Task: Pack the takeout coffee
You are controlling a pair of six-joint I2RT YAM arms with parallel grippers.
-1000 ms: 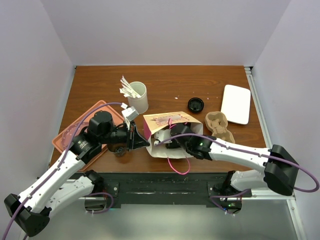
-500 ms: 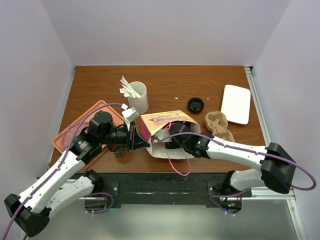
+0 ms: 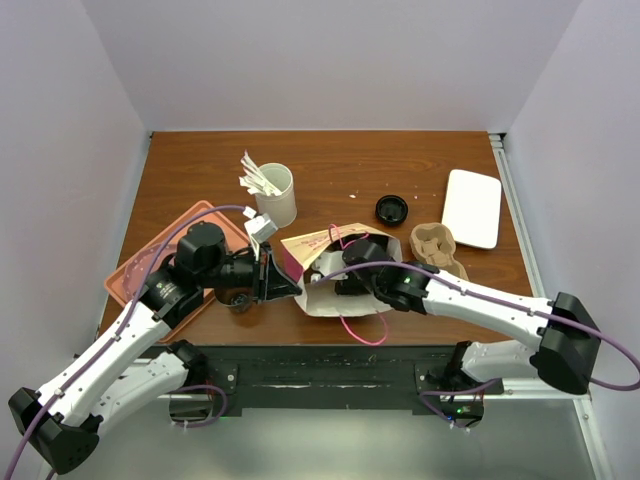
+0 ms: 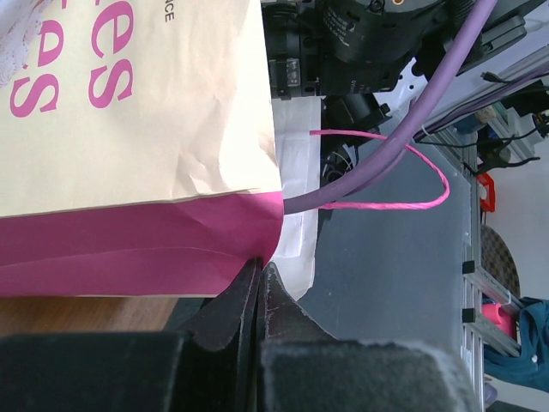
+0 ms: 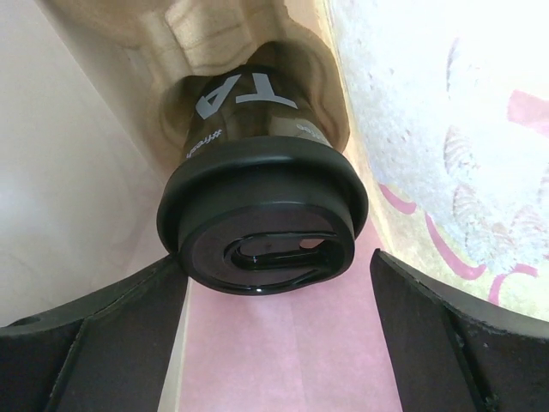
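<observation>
Top external: the paper bag (image 3: 320, 243) is being pinched at its mouth by the closed left gripper (image 3: 283, 284), with the right gripper (image 3: 350, 272) pushed inside. Left wrist: the bag's pink edge is being clamped. Right wrist: the takeout coffee (image 5: 257, 232) is being cradled in a pulp carrier (image 5: 163, 120), between the right gripper's wide-spread fingers (image 5: 103, 335), ungripped.

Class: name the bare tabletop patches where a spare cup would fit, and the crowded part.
Free: the back strip of table behind the white stirrer cup and loose black lid, and the gap between those two. Crowded: front middle, where the paper bag, pulp carrier, left arm and right arm meet.
</observation>
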